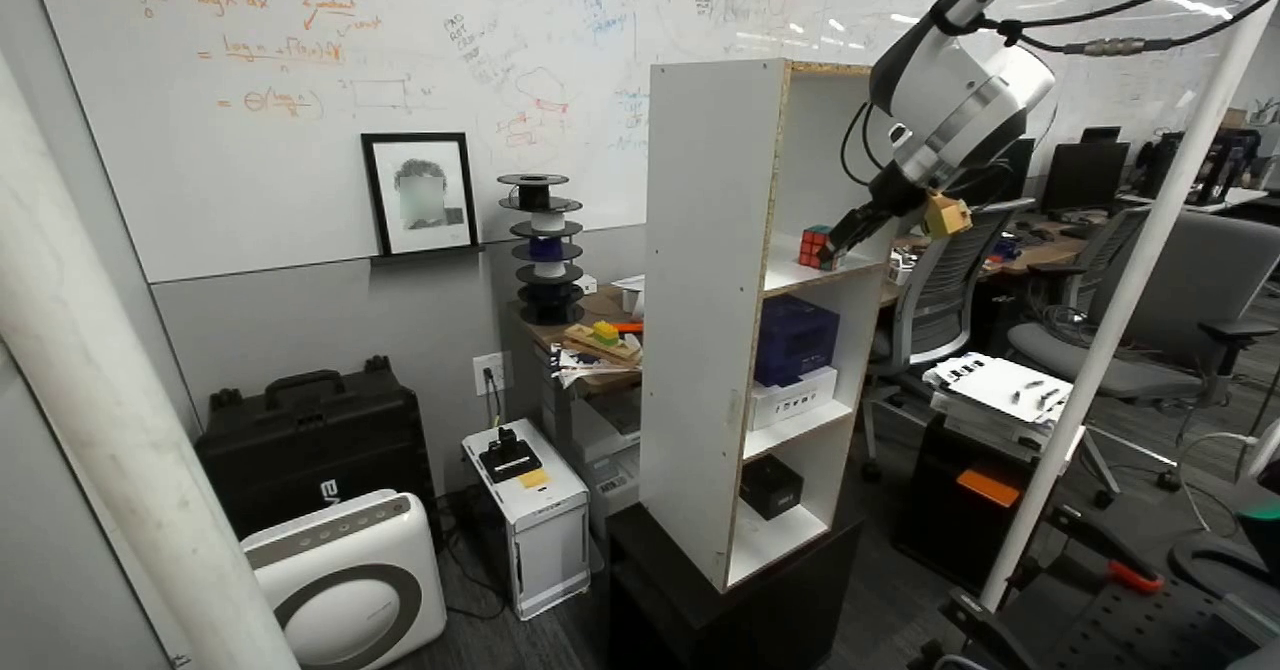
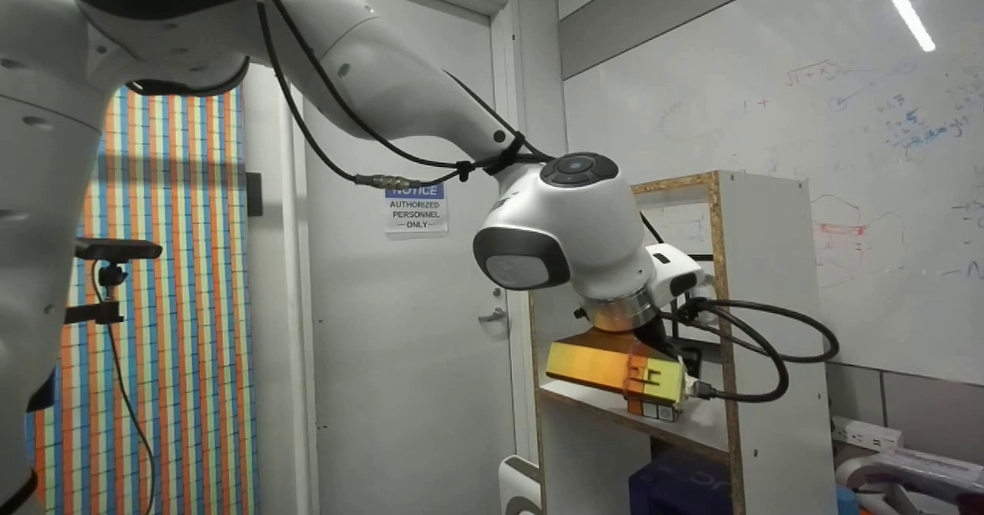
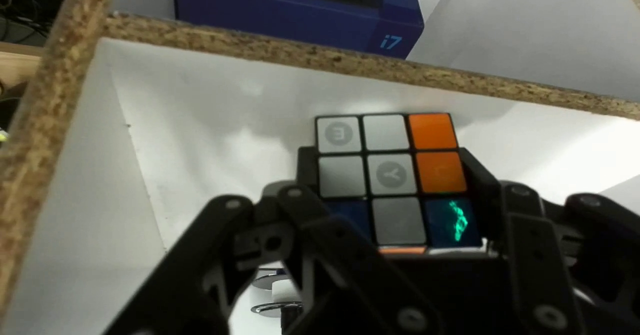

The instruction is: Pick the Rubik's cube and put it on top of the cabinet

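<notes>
The Rubik's cube (image 3: pixel 392 175) shows white, orange and dark blue facets in the wrist view. It is in the top compartment of the cabinet (image 1: pixel 710 300), the white open-fronted shelf unit, at or just above that compartment's floor. My gripper (image 3: pixel 390 167) has a black finger against each side of the cube and is shut on it. In an exterior view the gripper (image 1: pixel 842 238) reaches down at a slant into the compartment, and the cube (image 1: pixel 814 247) shows red facets at its tips. In an exterior view the cabinet (image 2: pixel 772 307) stands behind the wrist, whose orange mount mostly hides fingers and cube.
A dark blue box (image 1: pixel 795 340) on a white box (image 1: pixel 793 400) fills the middle compartment. A black box (image 1: pixel 770 487) lies in the bottom one. The cabinet's side walls and chipboard edges (image 3: pixel 350 62) are close to the gripper. A spool stack (image 1: pixel 545 250) stands behind.
</notes>
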You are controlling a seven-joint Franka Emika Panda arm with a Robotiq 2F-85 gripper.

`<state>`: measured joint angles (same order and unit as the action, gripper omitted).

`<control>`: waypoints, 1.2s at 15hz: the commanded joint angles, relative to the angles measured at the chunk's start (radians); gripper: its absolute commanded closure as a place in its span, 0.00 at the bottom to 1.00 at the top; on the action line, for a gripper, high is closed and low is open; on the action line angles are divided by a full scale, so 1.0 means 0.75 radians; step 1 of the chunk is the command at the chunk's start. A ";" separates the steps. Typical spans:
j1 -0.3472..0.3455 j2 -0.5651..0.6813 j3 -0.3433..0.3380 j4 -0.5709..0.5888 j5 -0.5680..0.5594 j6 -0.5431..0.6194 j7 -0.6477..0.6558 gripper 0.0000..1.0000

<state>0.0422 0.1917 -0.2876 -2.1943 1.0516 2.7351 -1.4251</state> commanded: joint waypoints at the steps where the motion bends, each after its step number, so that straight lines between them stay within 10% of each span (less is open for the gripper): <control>1: -0.002 -0.115 -0.037 -0.040 -0.098 -0.078 0.082 0.62; 9: -0.204 -0.587 0.014 -0.167 -0.933 -0.586 0.704 0.62; 14: -0.206 -0.859 0.043 -0.082 -0.963 -0.807 0.985 0.62; 18: -0.139 -0.877 0.032 0.016 -0.849 -0.644 1.127 0.62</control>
<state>-0.1004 -0.4678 -0.2582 -2.2378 0.3559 2.1821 -0.6578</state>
